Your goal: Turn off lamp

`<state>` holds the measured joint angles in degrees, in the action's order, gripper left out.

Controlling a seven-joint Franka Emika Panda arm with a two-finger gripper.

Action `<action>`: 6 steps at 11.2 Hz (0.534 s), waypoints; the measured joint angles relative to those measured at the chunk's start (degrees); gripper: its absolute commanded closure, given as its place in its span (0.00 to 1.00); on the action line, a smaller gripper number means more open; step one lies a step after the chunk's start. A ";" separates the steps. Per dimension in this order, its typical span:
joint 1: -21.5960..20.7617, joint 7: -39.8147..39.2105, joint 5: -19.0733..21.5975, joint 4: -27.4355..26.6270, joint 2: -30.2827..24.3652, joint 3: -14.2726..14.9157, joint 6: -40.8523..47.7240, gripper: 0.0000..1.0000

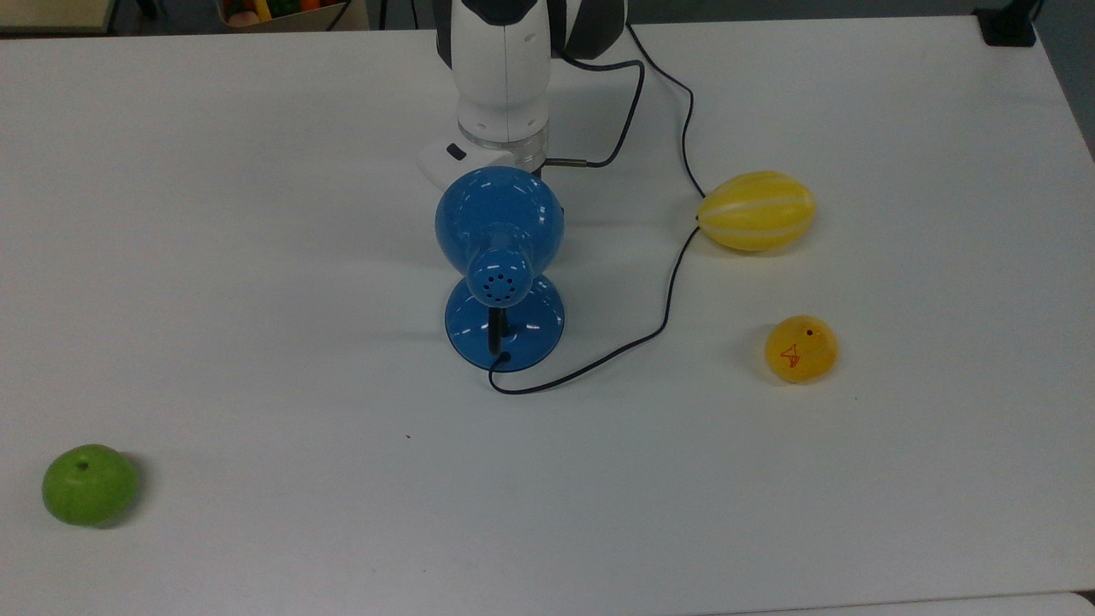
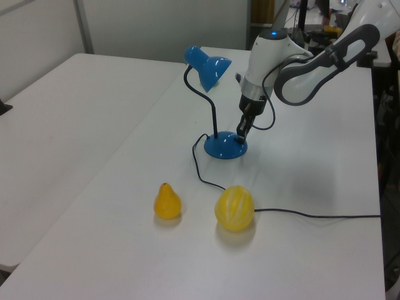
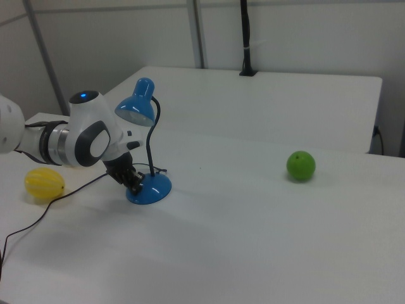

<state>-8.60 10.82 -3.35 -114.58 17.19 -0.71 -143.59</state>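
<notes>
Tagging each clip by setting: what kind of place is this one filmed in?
Most likely a robotics lab or test room rather than a home. A robot arm works over a plain white table holding a blue lamp and a few spread-out fruit: a green apple, a yellow melon.

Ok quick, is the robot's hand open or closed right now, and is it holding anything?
Gripper: it points down at the lamp base; it is closed and holding nothing.
</notes>
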 measured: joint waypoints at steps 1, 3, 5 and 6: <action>0.00 0.13 0.00 0.39 -0.18 0.00 3.17 1.00; 0.00 0.20 0.00 3.15 -2.18 0.00 12.80 1.00; 0.11 0.20 0.00 6.36 -5.74 0.00 22.43 1.00; 0.19 0.20 0.00 7.52 -7.69 0.01 26.48 1.00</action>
<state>-8.41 11.03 -3.35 -107.06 9.50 -0.70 -117.11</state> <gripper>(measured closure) 0.991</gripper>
